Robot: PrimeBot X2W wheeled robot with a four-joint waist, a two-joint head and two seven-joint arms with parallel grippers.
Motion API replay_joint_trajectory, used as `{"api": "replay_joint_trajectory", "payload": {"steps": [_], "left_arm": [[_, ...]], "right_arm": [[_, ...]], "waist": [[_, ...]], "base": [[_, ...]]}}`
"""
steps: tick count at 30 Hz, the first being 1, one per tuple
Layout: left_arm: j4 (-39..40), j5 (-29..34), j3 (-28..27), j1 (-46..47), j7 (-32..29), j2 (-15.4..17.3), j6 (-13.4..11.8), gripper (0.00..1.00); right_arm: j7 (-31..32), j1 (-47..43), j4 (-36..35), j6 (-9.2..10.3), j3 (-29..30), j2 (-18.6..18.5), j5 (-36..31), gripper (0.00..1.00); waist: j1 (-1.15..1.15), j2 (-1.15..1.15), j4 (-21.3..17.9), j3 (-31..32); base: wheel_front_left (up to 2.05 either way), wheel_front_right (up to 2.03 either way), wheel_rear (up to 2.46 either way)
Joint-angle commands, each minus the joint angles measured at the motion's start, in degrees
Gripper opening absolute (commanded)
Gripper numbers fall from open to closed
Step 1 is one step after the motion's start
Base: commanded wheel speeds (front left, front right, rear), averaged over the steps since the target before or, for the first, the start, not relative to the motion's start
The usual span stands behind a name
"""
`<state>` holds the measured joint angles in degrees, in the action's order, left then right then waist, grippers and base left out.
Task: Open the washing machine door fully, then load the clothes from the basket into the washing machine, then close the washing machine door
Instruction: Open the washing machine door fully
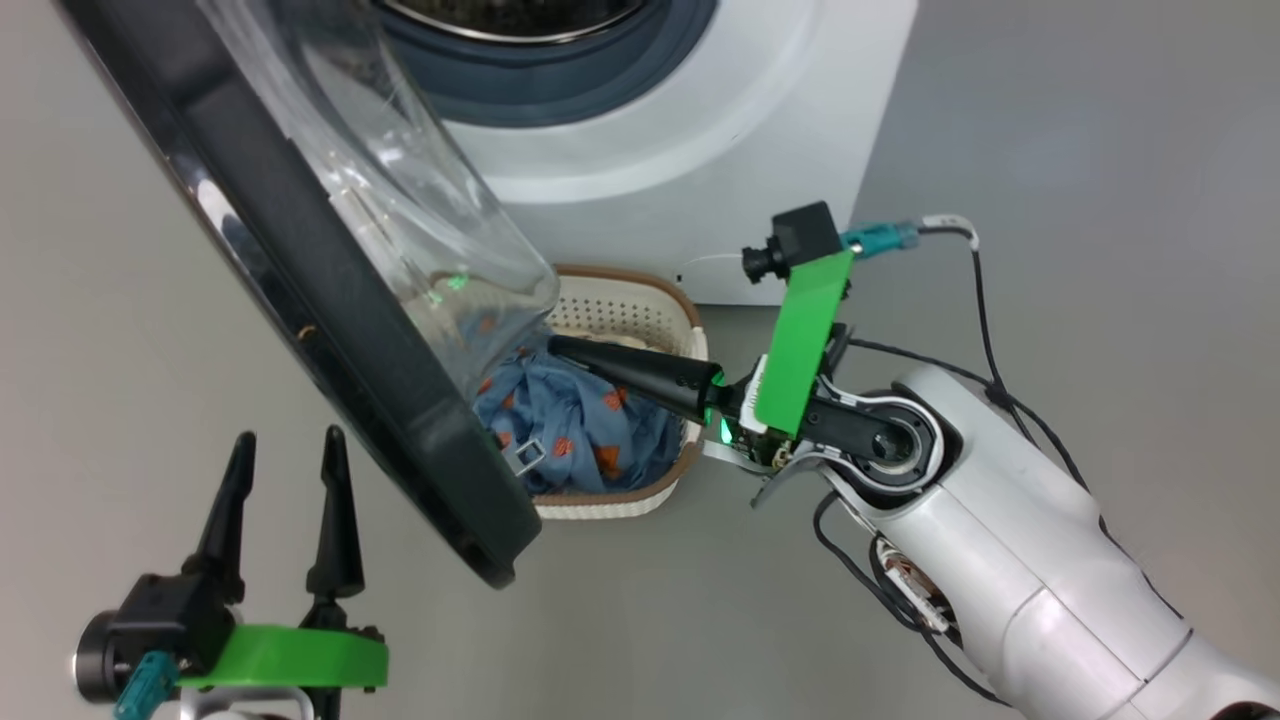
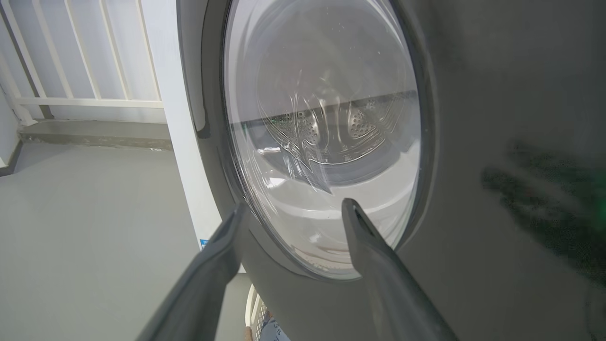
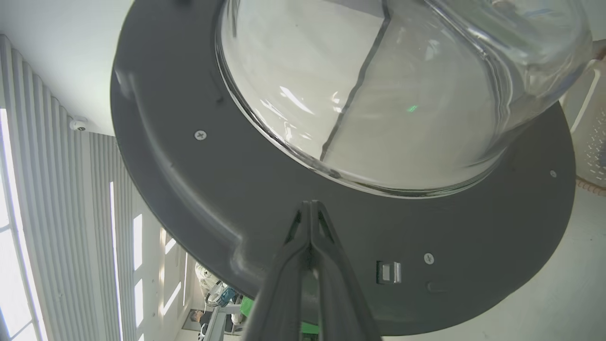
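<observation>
The basket [image 1: 625,305] holds the clothes [image 1: 585,425]; blue cloth, orange prints.

The washing machine door [image 1: 330,320] showed a glossy dark rim and smooth clear glass; the basket [image 1: 625,305] was perforated plastic.

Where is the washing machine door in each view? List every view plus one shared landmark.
Head view: the washing machine door, diagonal across the upper left.
Left wrist view: outer face, centre and right.
Right wrist view: inner face, across the middle.
Shared landmark: the basket beside the door.
</observation>
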<state>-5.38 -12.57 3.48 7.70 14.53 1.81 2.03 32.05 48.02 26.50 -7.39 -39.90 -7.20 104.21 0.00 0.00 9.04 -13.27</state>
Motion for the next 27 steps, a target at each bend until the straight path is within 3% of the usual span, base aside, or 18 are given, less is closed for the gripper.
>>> {"api": "replay_joint_trajectory", "payload": {"steps": [1,22,25,26,27], "left_arm": [[1.1,0.7,-2.3,-0.3,0.5,1.1,-0.1,1.00],[1.2,1.7,-7.1,-6.9,0.5,1.1,0.0,1.00],[1.5,1.7,-7.8,-7.7,0.5,1.1,0.0,1.00],[1.5,1.7,-8.0,-7.9,0.5,1.1,0.0,1.00],[1.6,1.6,-8.1,-8.1,0.5,1.1,0.1,1.00]], "right_arm": [[-0.9,-1.5,-1.7,-0.10,0.3,1.0,0.7,0.00],[-8.9,-17.2,-9.0,-0.10,2.7,-3.6,7.5,0.02],[-11.1,-18.8,-10.0,-0.10,3.6,-4.2,7.5,0.32],[-12.0,-19.2,-10.3,-0.10,4.0,-4.5,7.4,0.47],[-13.0,-19.6,-10.6,-0.10,4.5,-4.6,7.4,0.95]], "waist": [[0.00,0.00,-1.4,1.4],[0.00,0.00,-7.2,9.5],[0.00,0.00,-8.0,9.8],[0.00,0.00,-8.2,9.8],[0.00,0.00,-8.4,9.9]], "base": [[0.00,0.00,0.00],[0.00,0.00,0.00],[0.00,0.00,0.00],[0.00,0.00,0.00],[0.00,0.00,0.00]]}}
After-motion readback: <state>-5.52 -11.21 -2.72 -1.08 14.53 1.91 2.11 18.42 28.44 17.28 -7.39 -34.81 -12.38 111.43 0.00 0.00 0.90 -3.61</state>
